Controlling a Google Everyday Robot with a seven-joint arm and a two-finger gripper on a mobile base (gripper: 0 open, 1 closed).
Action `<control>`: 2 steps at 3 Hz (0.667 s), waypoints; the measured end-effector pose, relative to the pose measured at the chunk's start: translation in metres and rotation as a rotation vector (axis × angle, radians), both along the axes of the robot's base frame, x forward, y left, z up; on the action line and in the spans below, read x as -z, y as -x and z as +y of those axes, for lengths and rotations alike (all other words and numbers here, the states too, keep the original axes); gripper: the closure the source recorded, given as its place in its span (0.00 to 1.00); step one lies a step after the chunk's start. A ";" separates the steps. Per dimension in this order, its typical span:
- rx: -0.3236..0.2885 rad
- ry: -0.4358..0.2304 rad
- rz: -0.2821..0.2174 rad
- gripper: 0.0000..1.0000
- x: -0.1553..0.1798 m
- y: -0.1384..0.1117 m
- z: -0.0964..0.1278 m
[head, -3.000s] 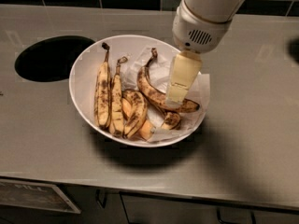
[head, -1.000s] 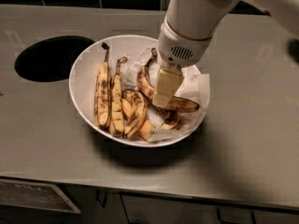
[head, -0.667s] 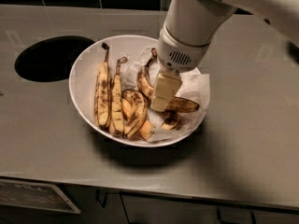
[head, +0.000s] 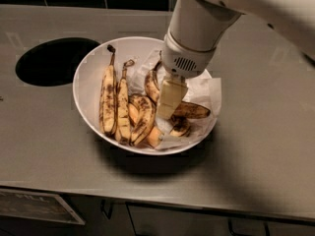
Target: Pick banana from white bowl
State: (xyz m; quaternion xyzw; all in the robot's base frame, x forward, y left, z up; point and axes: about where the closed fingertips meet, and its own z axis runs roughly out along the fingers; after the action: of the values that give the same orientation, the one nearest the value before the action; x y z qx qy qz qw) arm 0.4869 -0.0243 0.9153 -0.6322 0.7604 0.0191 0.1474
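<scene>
The white bowl [head: 87, 75] stands on a grey counter in the camera view. The banana [head: 193, 110] is the long curved one at the bowl's right side, lying on crumpled white paper, with its dark stem toward the back and its dark tip to the right. My gripper [head: 167, 109] reaches down from the upper right into the bowl. It sits on the banana's middle and hides that part. The big white wrist [head: 192, 38] hangs over the bowl's back right rim.
Two slim straight bananas [head: 108, 100] lie at the bowl's left, and short stubby ones [head: 142, 118] in the middle. A dark round hole [head: 51, 60] opens in the counter left of the bowl. A dark tiled wall runs behind; the counter's front edge is below.
My gripper has moved left and down into the bowl, from the banana's right part onto its middle. The bananas and bowl have not moved.
</scene>
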 end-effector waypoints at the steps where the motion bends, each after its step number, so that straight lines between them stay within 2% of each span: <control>1: -0.003 0.006 0.008 0.31 0.005 0.000 0.002; 2: 0.007 -0.003 0.023 0.33 0.024 -0.006 -0.001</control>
State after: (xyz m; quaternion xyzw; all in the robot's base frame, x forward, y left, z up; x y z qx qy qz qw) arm 0.4927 -0.0257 0.8915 -0.6291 0.7642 0.0270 0.1396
